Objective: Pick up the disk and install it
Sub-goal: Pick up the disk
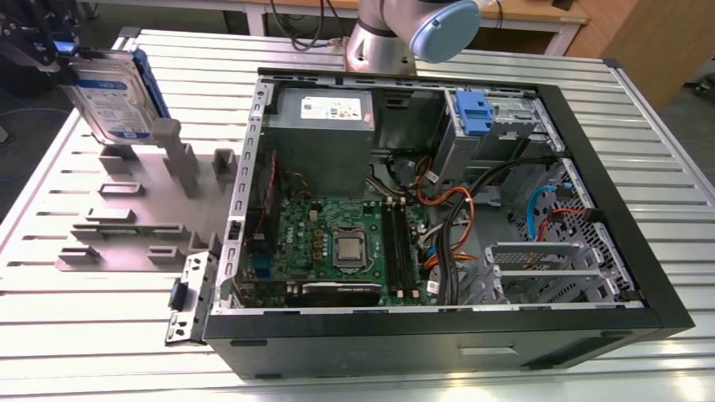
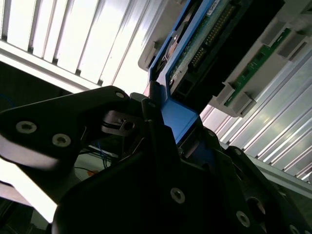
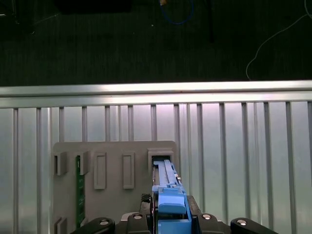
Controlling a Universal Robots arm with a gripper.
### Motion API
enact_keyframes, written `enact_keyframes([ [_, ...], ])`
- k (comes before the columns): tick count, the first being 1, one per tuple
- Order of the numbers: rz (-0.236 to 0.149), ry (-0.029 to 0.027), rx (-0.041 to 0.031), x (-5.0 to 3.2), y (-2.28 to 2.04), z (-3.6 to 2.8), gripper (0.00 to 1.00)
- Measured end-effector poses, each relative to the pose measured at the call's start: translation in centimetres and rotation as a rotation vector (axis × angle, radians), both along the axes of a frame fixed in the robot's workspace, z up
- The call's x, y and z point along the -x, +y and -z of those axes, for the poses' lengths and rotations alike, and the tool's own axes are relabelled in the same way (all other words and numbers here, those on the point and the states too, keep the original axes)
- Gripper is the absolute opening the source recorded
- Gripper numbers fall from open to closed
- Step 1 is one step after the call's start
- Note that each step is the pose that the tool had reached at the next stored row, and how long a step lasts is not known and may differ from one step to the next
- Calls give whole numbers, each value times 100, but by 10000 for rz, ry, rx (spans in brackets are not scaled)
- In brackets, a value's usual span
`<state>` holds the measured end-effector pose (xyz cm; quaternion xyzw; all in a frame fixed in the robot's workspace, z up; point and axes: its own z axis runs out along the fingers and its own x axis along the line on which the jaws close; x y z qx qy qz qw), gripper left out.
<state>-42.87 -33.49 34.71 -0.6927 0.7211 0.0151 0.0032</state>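
Observation:
The disk (image 1: pixel 112 94), a silver drive with a blue-and-white label and blue carrier rails, stands nearly upright and slightly tilted at the exterior view's far left. It is over the grey fixture plate (image 1: pixel 134 218). My gripper (image 1: pixel 59 52) is shut on its upper end. In the first wrist view the blue rail (image 3: pixel 168 197) runs from my gripper (image 3: pixel 168 222) down to a slot (image 3: pixel 161 160) in the plate. I cannot tell whether the disk's lower end still touches that slot. The second wrist view shows the disk's green circuit side (image 2: pixel 204 44) and black fingers (image 2: pixel 156 146) pressed on the blue rail.
The open computer case (image 1: pixel 625 251) lies on the slatted metal table (image 1: pixel 90 335), on the exterior view's right. Inside are a motherboard (image 1: pixel 335 243), a grey power-supply box (image 1: pixel 324 126), cables, and a blue bracket (image 1: pixel 474 113) in the drive bay. The arm's base (image 1: pixel 408 33) stands behind the case.

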Motion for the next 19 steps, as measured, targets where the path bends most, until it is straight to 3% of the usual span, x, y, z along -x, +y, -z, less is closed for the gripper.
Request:
enact_keyframes([
  [19,0,-1,-2,0,0,-82,37],
])
